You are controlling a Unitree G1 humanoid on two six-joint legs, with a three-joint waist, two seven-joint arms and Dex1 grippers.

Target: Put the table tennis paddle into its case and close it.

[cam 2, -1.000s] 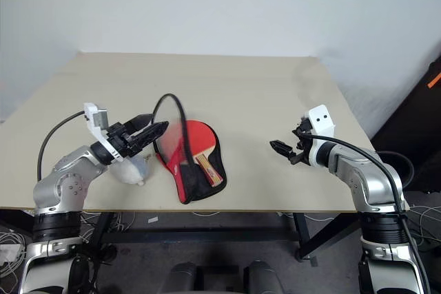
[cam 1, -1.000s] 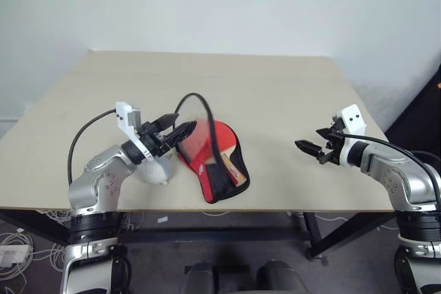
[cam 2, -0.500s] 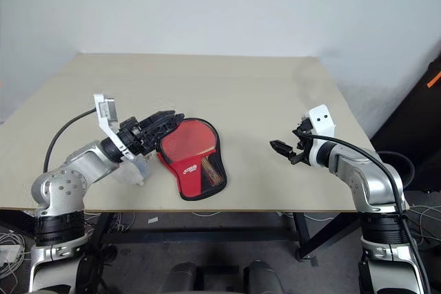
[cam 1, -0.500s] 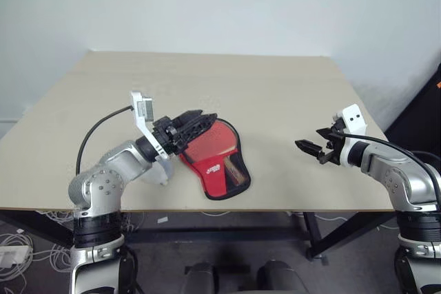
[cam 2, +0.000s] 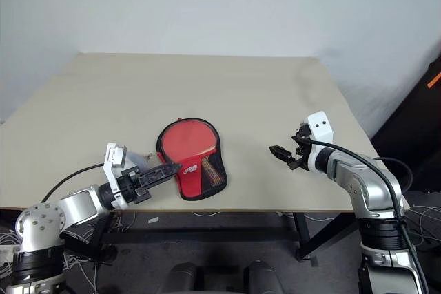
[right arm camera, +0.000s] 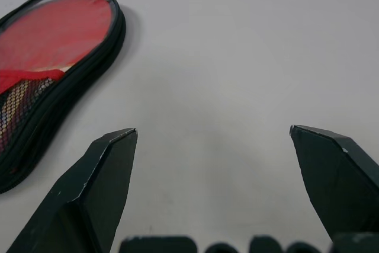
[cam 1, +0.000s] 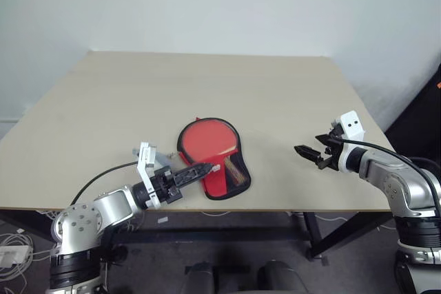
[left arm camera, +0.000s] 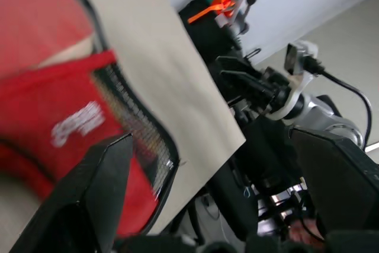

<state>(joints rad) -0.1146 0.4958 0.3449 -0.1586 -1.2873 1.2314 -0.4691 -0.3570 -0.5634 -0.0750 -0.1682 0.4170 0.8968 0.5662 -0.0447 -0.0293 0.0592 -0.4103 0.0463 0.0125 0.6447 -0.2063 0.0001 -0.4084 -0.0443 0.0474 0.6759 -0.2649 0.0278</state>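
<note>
Head views: your case (cam 1: 210, 158) lies flat at centre frame near the front edge of the beige worktop (cam 1: 207, 87), its red cover and mesh pocket up; you can see that the paddle is inside. Your left gripper (cam 1: 201, 169), at lower left, reaches its tip over the case's near edge. Your right gripper (cam 1: 307, 152) hovers at right, well apart.

Left wrist view: fingers (left arm camera: 100, 182) spread wide, holding nothing, over the case.

Right wrist view: fingers (right arm camera: 98, 188) released, the case at upper left.
</note>
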